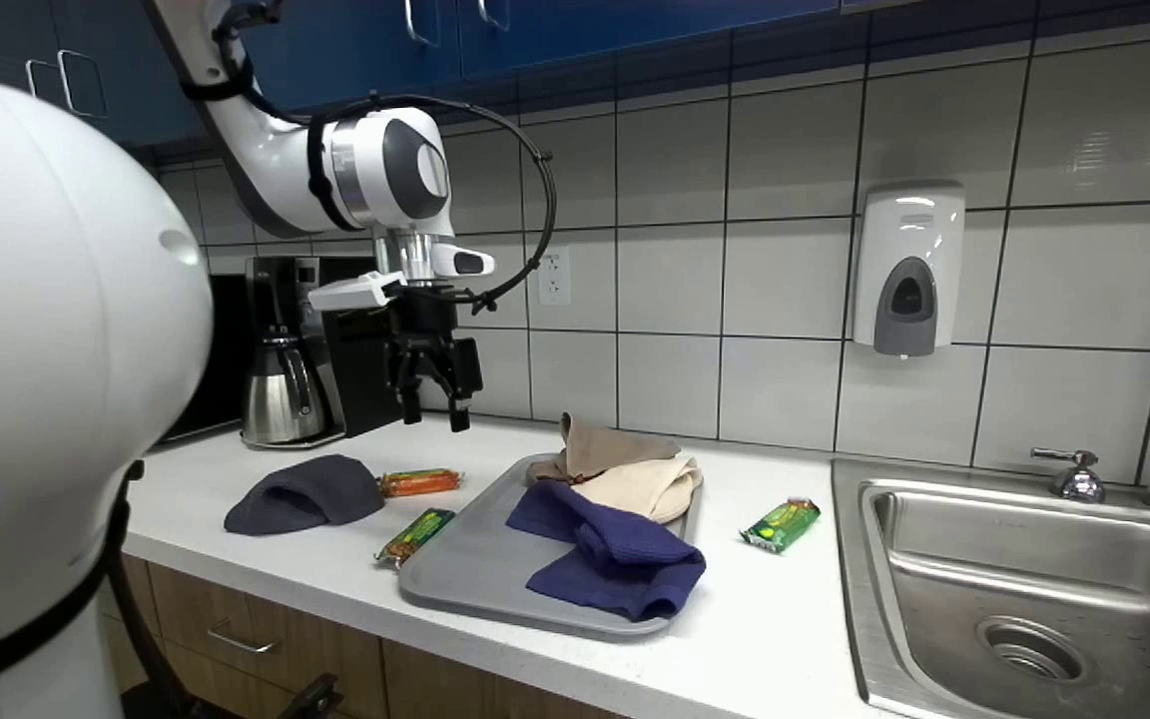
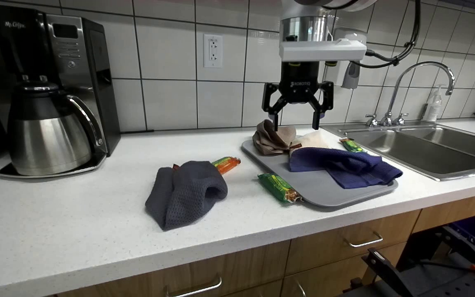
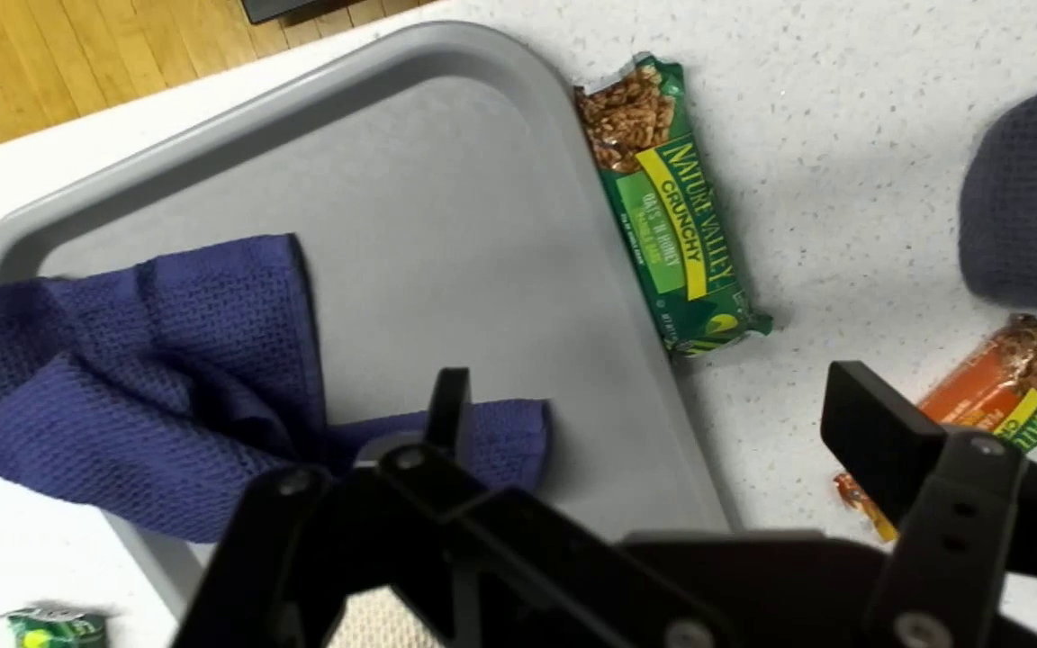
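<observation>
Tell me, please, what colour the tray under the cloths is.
The tray is grey; its bare surface shows best in the wrist view.

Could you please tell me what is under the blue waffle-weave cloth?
Part of the gray tray, whose rim the blue cloth overhangs; anything else beneath is hidden.

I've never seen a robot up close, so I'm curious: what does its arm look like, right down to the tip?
The arm is glossy white and rounded, with dark grey panels and silvery bands. A black cable runs along it, with black straps around the arm. The end effector, below a white bar, is black, with two angular fingers and pale ROBOTIQ lettering.
</observation>
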Motion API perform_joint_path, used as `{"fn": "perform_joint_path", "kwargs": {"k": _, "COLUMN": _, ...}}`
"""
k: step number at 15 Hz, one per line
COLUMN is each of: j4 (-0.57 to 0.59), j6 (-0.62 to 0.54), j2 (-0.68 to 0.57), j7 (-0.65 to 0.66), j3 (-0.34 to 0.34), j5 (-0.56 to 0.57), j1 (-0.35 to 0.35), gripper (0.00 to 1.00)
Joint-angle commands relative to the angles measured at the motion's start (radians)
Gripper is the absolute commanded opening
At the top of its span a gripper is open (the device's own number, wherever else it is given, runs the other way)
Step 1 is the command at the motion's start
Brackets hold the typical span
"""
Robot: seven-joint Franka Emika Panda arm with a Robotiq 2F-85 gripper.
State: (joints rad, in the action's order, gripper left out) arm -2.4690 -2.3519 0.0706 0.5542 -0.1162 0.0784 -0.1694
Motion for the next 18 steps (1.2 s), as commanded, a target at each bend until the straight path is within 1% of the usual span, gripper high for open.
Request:
{"fn": "perform_joint_path", "kwargs": {"k": 1, "j4": -0.054, "j6": 0.003, "j2": 0.065, "j7": -0.056, "j3": 0.012, "j5": -0.014, "j1": 0.046, "gripper": 1.0}}
{"fn": "perform_joint_path", "kwargs": {"k": 5, "j4": -0.082, "j6": -0.006, "j2": 0.077, "j7": -0.088, "j3": 0.035, "j5": -0.006, "j1": 0.083, "gripper": 1.0}}
{"fn": "perform_joint_path", "kwargs": {"k": 9, "j4": -0.103, "j6": -0.01, "j2": 0.075, "j7": -0.151, "j3": 0.065, "j5": -0.002, "j1": 0.118, "gripper": 1.0}}
{"fn": "perform_joint_path", "kwargs": {"k": 14, "j4": -0.099, "j6": -0.003, "j2": 0.053, "j7": -0.282, "j3": 0.107, "j5": 0.016, "j1": 0.158, "gripper": 1.0}}
{"fn": "perform_joint_path", "kwargs": {"k": 18, "j4": -0.075, "j6": 0.004, "j2": 0.022, "j7": -0.4, "j3": 0.131, "j5": 0.022, "j1": 0.177, "gripper": 1.0}}
